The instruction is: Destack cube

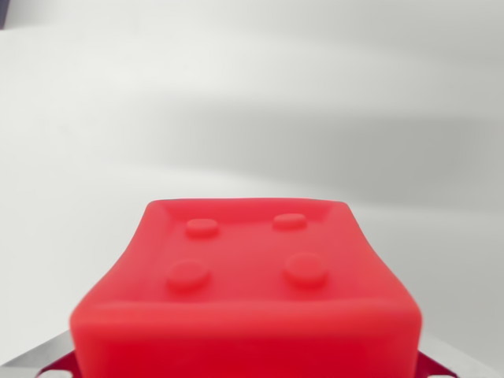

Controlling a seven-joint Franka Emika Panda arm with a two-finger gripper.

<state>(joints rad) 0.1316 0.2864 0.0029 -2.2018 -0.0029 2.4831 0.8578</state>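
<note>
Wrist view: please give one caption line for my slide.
Red cube with four studs, close to the camera, above a plain white surface.

The place cannot be told: only a bare, plain white surface [252,102] fills the background.

Red studded cube [244,291] fills our lower wrist view, blocking the near centre; white surface [252,102] beyond it lies open everywhere.
</note>
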